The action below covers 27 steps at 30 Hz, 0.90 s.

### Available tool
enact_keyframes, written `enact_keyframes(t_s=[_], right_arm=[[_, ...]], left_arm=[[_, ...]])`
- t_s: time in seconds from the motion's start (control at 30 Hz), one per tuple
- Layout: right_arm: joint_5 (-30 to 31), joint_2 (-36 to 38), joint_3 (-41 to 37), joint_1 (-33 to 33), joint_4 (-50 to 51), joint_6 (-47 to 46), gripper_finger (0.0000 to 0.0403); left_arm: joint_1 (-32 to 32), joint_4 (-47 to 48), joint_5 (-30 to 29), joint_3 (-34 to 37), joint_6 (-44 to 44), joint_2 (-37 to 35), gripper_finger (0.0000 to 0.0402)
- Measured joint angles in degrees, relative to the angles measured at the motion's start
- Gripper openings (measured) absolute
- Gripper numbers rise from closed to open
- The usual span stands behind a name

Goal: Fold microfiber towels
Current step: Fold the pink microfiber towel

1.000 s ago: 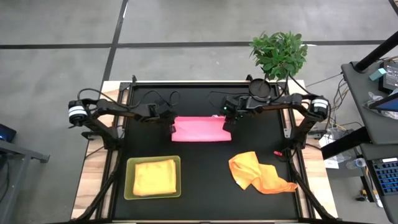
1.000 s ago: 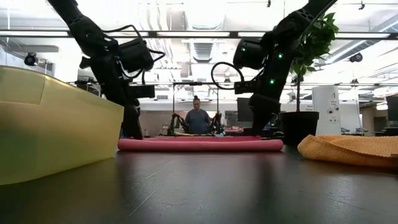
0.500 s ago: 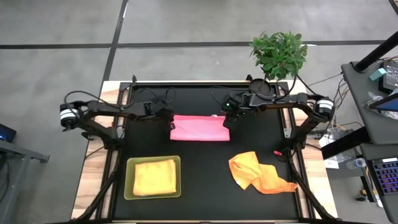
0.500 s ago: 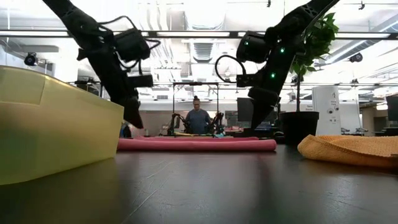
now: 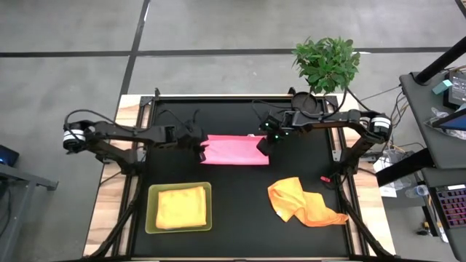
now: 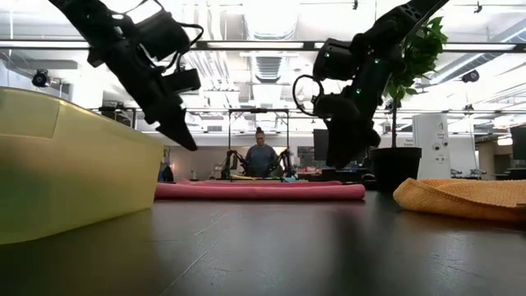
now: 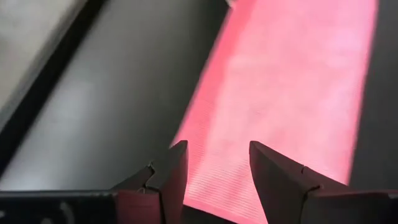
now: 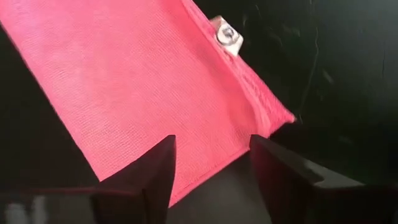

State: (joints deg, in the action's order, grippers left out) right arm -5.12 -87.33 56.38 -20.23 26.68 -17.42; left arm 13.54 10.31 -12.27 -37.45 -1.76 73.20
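folded pink towel [image 5: 234, 149] flat between left gripper [image 5: 202, 151] and right gripper [image 5: 263, 144], both spread, empty

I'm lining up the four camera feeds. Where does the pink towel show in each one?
High view: pink towel lies flat at the table's middle rear, between both pincers.
Low view: a thin pink band across the far table edge.
Left wrist view: fills the upper right, beyond the open left pincer.
Right wrist view: fills the upper left, beyond the open right pincer.
Shared landmark: the black table.
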Motion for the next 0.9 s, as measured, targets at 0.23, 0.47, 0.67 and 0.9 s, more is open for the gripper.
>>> enact_keyframes(t_s=[0.23,0.47,0.67,0.9], right_arm=[[0.34,0.0,-3.24,1.14,-0.55,-10.25,0.0231],[0.49,0.0,-6.85,3.24,-3.22,-16.1,0.0264],[0.56,0.0,-8.06,3.5,-5.91,-17.86,0.0277],[0.56,-0.61,-8.47,3.5,-8.85,-18.83,0.0278]], left_arm=[[-2.87,1.68,0.2,1.43,1.93,0.36,0.0156],[-2.77,3.21,-0.13,2.59,2.91,1.32,0.0156],[-2.77,1.11,-0.15,5.78,4.58,1.67,0.0156],[-2.77,0.23,-0.17,6.94,6.11,1.67,0.0156]])
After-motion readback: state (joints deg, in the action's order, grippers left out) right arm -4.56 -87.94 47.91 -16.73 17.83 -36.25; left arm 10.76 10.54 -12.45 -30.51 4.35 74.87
